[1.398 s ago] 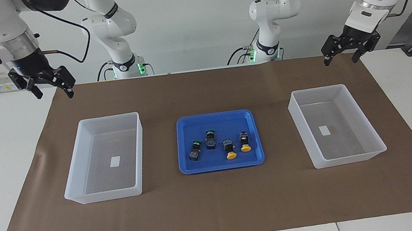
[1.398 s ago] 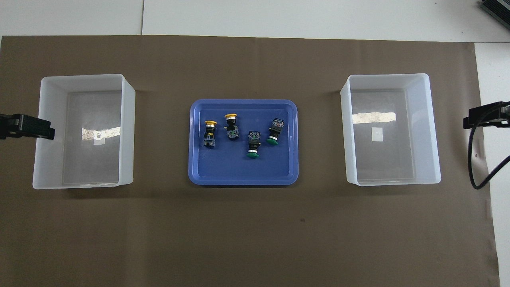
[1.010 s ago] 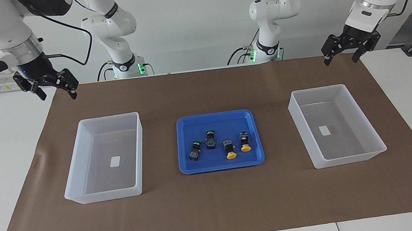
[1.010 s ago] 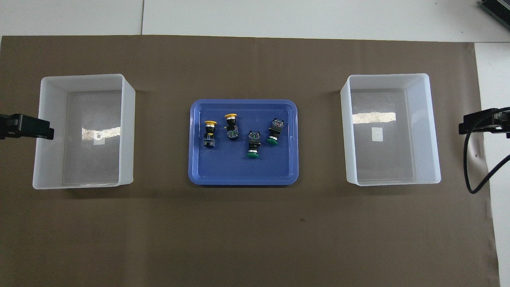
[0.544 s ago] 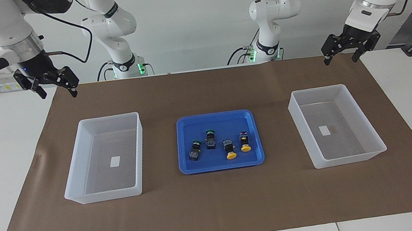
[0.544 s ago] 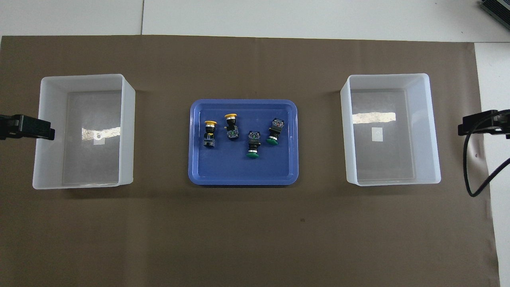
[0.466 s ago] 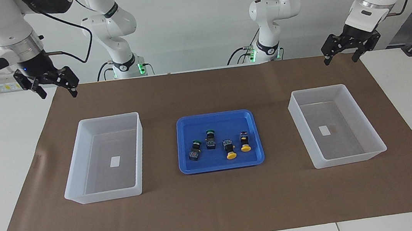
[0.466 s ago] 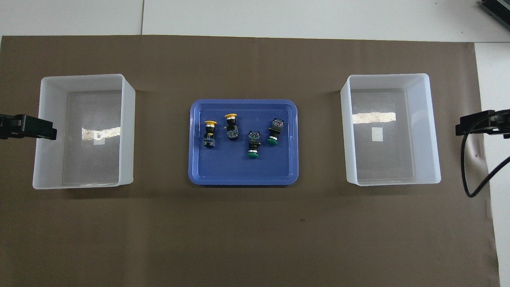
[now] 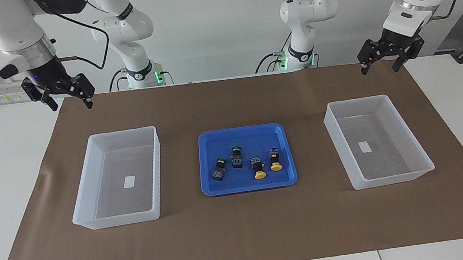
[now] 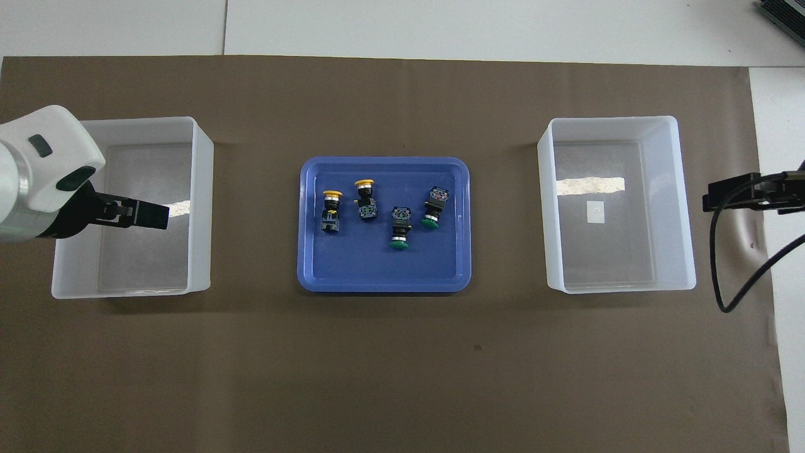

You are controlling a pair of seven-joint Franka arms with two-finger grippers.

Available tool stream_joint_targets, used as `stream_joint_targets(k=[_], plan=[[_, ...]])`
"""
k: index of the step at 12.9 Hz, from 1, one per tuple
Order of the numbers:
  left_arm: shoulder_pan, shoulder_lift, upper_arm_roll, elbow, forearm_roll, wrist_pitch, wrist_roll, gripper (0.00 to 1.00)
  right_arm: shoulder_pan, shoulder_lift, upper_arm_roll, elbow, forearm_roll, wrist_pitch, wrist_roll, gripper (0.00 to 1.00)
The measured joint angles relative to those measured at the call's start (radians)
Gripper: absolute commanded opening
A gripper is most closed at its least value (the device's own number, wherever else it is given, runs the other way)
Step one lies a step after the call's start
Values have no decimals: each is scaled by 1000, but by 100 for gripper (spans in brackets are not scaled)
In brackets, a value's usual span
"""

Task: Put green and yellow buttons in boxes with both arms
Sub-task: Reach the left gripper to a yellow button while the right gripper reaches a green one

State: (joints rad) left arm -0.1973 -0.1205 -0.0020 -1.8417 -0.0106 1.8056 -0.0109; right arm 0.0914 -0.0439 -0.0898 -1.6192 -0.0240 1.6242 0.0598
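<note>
Two green buttons (image 9: 219,168) (image 9: 235,155) and two yellow buttons (image 9: 257,168) (image 9: 275,160) lie on their sides in the blue tray (image 9: 240,130). In the overhead view the yellow ones (image 10: 331,211) (image 10: 365,200) lie toward the left arm's end and the green ones (image 10: 399,231) (image 10: 433,206) toward the right arm's. Two empty boxes (image 9: 122,133) (image 9: 359,100) flank the tray. My right gripper (image 9: 71,107) is open, raised near the box at the right arm's end. My left gripper (image 9: 379,70) is open, raised over the box at the left arm's end.
A brown mat (image 9: 243,233) covers the white table. In the overhead view the left wrist and one finger (image 10: 149,216) overlap the box (image 10: 138,119) at the left arm's end; a right finger (image 10: 729,194) shows beside the other box (image 10: 613,119). A black cable loops there.
Both raised grippers have shifted toward the table's middle. The left arm's white wrist has come into the overhead view. The buttons, tray and boxes have not moved.
</note>
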Motion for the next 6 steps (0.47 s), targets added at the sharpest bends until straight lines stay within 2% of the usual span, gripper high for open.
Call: stream_joint_targets(k=[3,6], plan=[[-82,8,-2,-98,0,135,-115,100,56,36,10,-16,0,86,85,100],[-167,85,-3,-143,0,266,-247,100,124,128,12,-30,1,203,195,100]])
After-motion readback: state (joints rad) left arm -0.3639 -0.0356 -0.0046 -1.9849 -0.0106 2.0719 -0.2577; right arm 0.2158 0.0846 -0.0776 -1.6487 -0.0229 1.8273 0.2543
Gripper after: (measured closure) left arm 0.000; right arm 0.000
